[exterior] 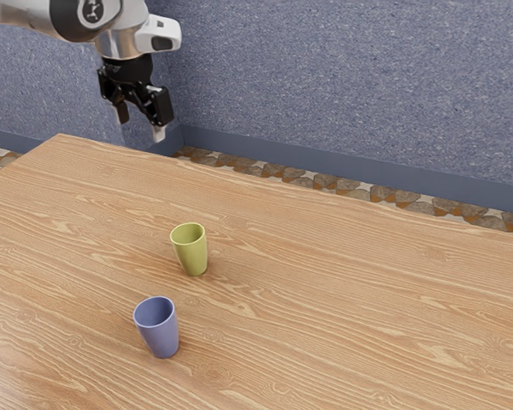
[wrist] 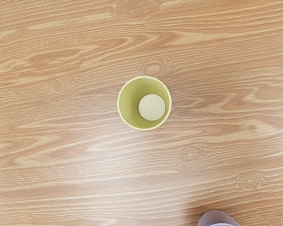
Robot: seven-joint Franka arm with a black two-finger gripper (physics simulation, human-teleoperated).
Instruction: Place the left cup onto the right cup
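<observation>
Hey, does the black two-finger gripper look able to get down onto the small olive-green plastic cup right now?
Probably yes. The gripper hangs open, high above the wooden table. The olive-green cup stands upright, apart from the lavender-blue cup, with nothing over it.

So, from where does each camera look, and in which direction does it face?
Exterior view: beside the arm, raised, facing down across the brown wooden table at the olive-green plastic cup and the lavender-blue plastic cup; the arm and its black hand, open, show at the upper left.
Wrist view: on the hand, facing straight down into the olive-green plastic cup.
Shared: the table, the olive-green plastic cup, and part of the lavender-blue plastic cup.
</observation>
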